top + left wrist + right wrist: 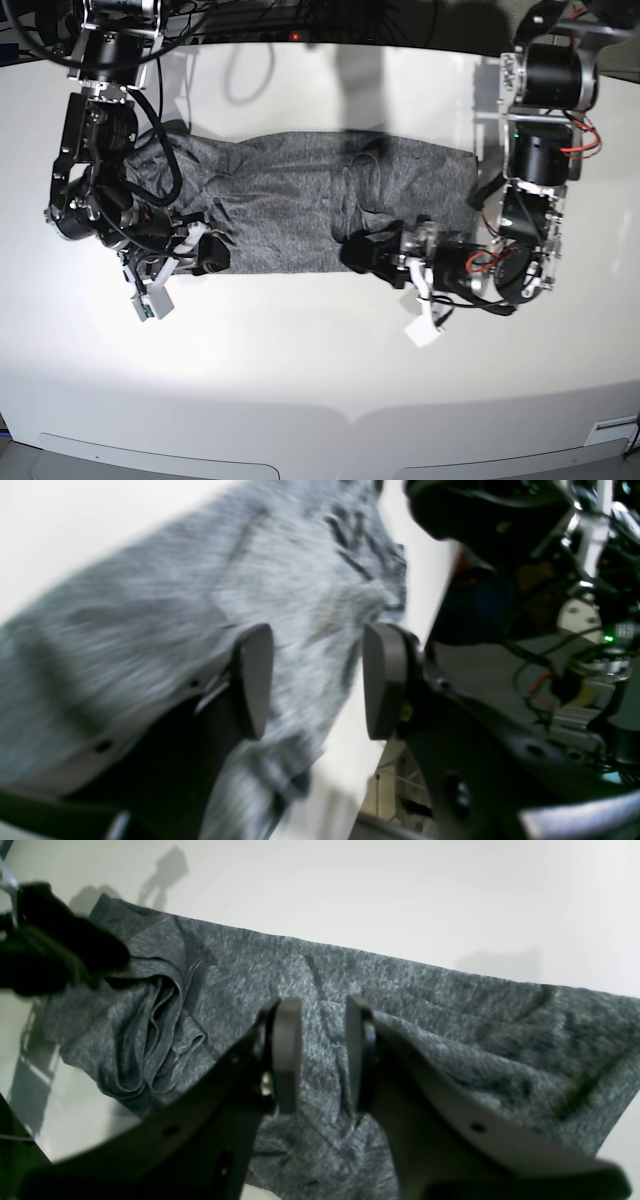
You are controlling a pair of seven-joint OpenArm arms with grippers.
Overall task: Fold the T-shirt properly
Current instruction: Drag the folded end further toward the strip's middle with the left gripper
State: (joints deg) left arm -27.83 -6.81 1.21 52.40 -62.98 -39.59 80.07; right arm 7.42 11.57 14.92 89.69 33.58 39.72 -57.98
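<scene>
**Both pincers at the shirt's near hem**

T-shirt lies mid-frame on the white table, long axis left–right. Left gripper and right gripper both hover spread and empty at its lower edge; neither is clearly nearer.

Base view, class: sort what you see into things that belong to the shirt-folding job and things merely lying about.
Belong to the job:
- heathered dark-grey knit T-shirt, rumpled and partly folded over
- left gripper, open at its near edge
- right gripper, open at its near edge

Lying about:
- nothing loose; only the glossy white table
</scene>
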